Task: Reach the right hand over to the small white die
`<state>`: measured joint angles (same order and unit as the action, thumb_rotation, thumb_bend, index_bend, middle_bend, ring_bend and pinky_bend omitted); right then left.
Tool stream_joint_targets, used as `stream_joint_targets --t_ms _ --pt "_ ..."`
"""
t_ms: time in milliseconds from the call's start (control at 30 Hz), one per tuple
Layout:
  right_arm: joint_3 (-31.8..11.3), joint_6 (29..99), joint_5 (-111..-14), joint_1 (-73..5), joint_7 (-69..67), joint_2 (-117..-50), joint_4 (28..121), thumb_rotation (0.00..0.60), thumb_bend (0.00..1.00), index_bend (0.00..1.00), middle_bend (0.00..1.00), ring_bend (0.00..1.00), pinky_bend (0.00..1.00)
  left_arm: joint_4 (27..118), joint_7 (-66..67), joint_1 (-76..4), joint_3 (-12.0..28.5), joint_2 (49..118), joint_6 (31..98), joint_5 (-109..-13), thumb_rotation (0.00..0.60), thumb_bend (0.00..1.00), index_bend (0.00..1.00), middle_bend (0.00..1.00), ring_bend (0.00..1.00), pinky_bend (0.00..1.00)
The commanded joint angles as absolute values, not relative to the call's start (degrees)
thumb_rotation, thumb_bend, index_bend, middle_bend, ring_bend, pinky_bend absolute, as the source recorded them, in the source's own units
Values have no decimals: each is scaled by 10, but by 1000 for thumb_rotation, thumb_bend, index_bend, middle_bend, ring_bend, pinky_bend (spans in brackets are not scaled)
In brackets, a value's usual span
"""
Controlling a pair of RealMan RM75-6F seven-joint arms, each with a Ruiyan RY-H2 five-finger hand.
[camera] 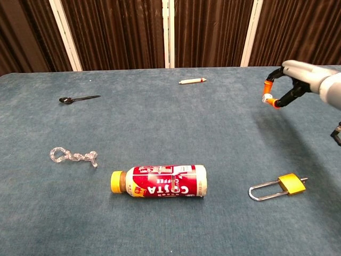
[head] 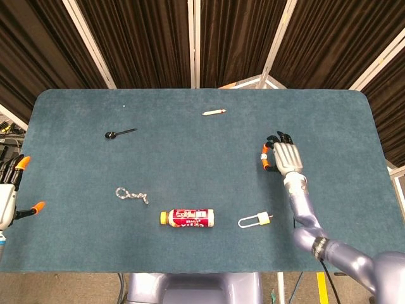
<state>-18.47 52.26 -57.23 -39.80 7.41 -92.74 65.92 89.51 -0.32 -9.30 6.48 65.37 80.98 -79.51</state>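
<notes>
My right hand [head: 283, 155] hangs above the table's right middle, lifted off the cloth, also seen as the right hand [camera: 290, 80] in the chest view. Its orange-tipped thumb and a finger pinch the small white die [camera: 264, 98], which shows only as a pale speck between the tips. No die lies on the cloth beneath it. In the head view the die is a small white speck. My left hand [head: 9, 190] stays off the table's left edge with its fingers spread and nothing in it.
A red-labelled bottle [head: 187, 218] lies on its side near the front, and a yellow padlock [head: 255, 220] sits to its right, below the right hand. A clear chain [head: 131, 194], a black spoon [head: 120, 133] and a white stick [head: 214, 112] lie further off.
</notes>
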Motion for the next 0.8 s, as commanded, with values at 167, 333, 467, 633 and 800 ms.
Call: stream_joint_targets --t_ms 167,333,467,633,800 --pt "-142 621 -647 -322 80 -824 857 600 384 568 211 0 0 902 0 -92 63 654 820 -806 600 122 0 0 0 0" --pt "-137 633 -650 -317 93 -821 890 600 365 544 200 0 0 909 2 -90 60 652 827 -815 600 122 0 0 0 0" --pt "-131 641 -657 -317 113 -823 914 600 246 436 131 0 0 912 0 -88 59 650 831 -818 600 122 0 0 0 0" --pt "-122 651 -653 -321 167 -824 924 600 161 299 70 0 0 911 -6 -87 59 648 832 -820 600 122 0 0 0 0" --pt "-120 663 -644 -314 178 -823 938 600 152 273 58 0 0 912 -11 -84 57 645 839 -824 600 123 0 0 0 0"
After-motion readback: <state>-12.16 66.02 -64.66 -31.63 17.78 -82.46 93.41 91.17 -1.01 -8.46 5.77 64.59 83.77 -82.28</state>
